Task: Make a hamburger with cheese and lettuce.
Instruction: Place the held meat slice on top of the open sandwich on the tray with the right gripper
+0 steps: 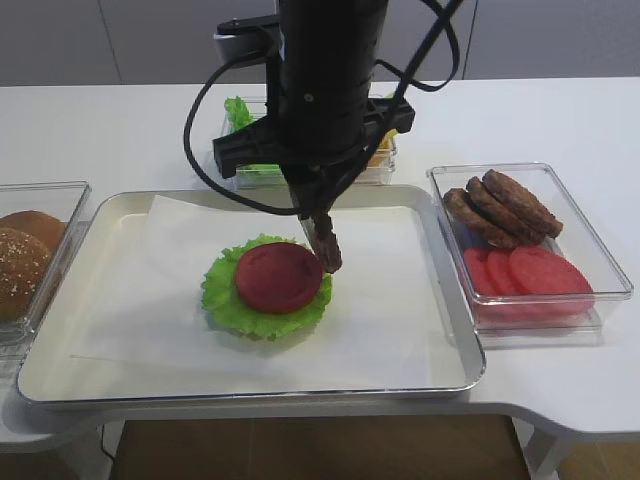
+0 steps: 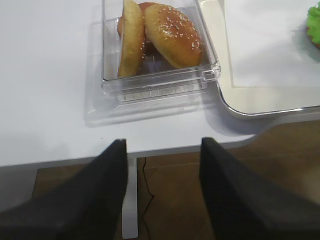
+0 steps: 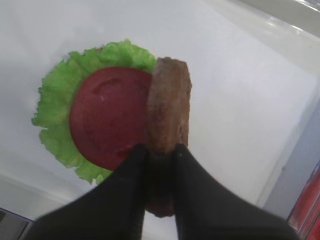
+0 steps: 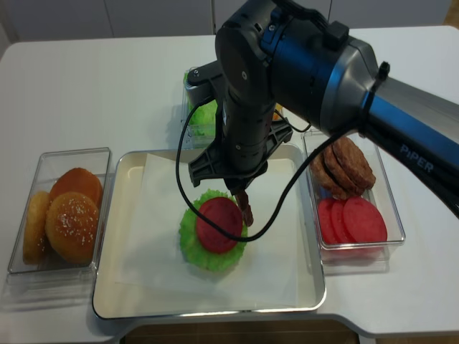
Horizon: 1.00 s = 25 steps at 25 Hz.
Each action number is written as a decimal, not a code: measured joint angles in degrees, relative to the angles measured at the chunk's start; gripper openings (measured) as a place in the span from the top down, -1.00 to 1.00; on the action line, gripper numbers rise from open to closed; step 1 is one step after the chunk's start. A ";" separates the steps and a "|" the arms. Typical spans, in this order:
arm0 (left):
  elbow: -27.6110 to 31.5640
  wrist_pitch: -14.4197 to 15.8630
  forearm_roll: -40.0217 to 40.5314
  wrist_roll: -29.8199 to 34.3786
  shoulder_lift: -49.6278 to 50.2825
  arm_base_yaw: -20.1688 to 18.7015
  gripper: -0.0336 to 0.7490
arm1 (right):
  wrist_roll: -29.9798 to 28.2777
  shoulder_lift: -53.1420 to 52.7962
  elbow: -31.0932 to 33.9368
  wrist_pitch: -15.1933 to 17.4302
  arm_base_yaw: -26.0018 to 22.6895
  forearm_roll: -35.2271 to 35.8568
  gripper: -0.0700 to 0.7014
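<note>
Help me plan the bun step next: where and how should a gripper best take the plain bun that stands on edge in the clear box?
Probably grip the edge-standing plain tan bun across its thin faces near the top rim, coming straight down from above. It stands upright along the left wall of the clear plastic box, so its upper edge is exposed while the walls block any side approach.

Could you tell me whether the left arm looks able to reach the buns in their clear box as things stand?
Probably yes: the left gripper hangs open off the table edge, facing the buns in their lidless box, with nothing between them.
</note>
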 joint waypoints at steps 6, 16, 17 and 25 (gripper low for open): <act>0.00 0.00 0.00 0.00 0.00 0.00 0.01 | 0.00 0.00 0.00 0.00 0.00 0.13 0.46; 0.00 0.00 0.00 0.00 0.00 0.00 0.01 | 0.00 0.00 0.00 0.00 0.00 0.88 0.43; 0.00 0.00 0.00 0.00 0.00 0.00 0.01 | 0.00 0.00 0.00 0.00 0.00 1.12 0.43; 0.00 0.00 0.00 0.00 0.00 0.00 0.01 | 0.00 0.00 0.00 0.00 0.00 1.64 0.43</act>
